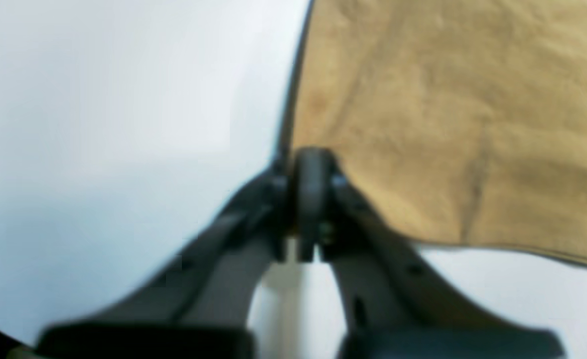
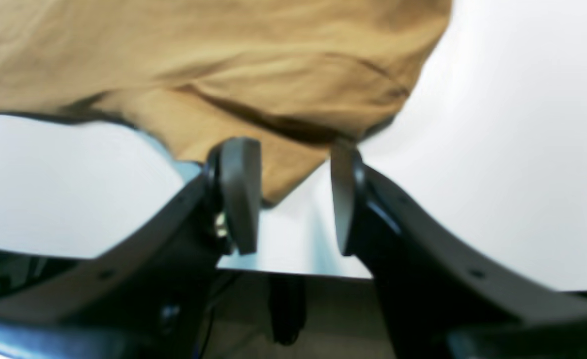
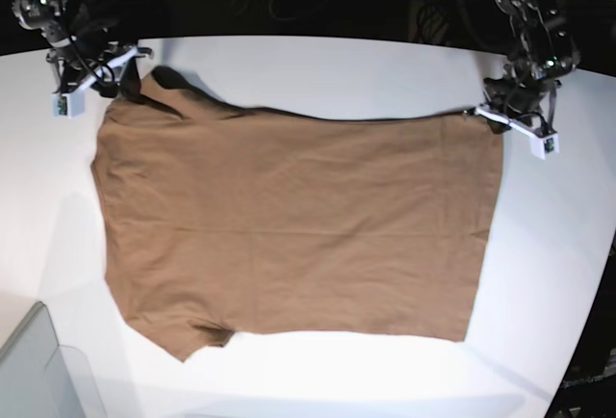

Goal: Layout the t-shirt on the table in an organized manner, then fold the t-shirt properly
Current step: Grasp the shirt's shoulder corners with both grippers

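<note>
Presently we find one t-shirt (image 3: 289, 225) spread nearly flat on the one table (image 3: 318, 62), lower sleeve tucked under. We judge it light, limp and quick to wrinkle; corners and hems are the proper holds. Of two grippers, the left gripper (image 1: 309, 199) is pressed together on a far corner; the right gripper (image 2: 293, 199) stands spread, shirt edge below its fingers (image 2: 241, 194).

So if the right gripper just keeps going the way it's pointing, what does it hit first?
Probably the t-shirt: the open right gripper points at a rumpled fold of it just ahead, lying on the table. Exact gap is unclear.
</note>
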Controlling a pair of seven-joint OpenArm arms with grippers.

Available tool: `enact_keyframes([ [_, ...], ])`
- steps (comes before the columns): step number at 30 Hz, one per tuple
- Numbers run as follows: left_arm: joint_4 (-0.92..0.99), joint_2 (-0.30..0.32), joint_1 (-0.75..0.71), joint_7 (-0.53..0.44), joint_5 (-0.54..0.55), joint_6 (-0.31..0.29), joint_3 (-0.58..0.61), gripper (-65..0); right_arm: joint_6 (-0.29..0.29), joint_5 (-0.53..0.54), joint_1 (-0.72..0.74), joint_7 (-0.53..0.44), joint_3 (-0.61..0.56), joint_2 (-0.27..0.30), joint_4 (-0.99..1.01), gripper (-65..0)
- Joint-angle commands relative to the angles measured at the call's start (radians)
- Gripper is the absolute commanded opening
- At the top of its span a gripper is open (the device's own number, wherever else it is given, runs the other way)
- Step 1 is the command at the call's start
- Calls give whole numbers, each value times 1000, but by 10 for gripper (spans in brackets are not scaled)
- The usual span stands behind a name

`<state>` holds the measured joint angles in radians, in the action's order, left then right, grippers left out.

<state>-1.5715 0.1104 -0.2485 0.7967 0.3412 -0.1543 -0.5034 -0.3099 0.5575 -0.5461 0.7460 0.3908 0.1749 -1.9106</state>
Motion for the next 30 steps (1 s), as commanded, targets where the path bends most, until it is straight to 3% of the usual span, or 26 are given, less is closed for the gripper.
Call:
enact_keyframes([
  [1,3,1,-5,49,-9,-1,2,-650,-1,12,-1,-21,4,10,-17,-396],
  [8,3,1,-4,49,-9,-1,1,-650,-1,11,27,-21,6,10,-13,-306],
  [13,3,1,-4,49,-9,-1,-4,-650,-1,9,93,-27,6,18,95,-260],
  [17,3,1,-2,49,-9,-1,-5,-650,-1,9,130,-27,3,39,184,-260],
  [27,3,1,-2,49,-9,-1,-5,-650,-1,11,142,-29,0,22,254,-264],
  [30,3,1,1,49,-9,-1,-5,-650,-1,11,142,-30,0,15,254,-308],
])
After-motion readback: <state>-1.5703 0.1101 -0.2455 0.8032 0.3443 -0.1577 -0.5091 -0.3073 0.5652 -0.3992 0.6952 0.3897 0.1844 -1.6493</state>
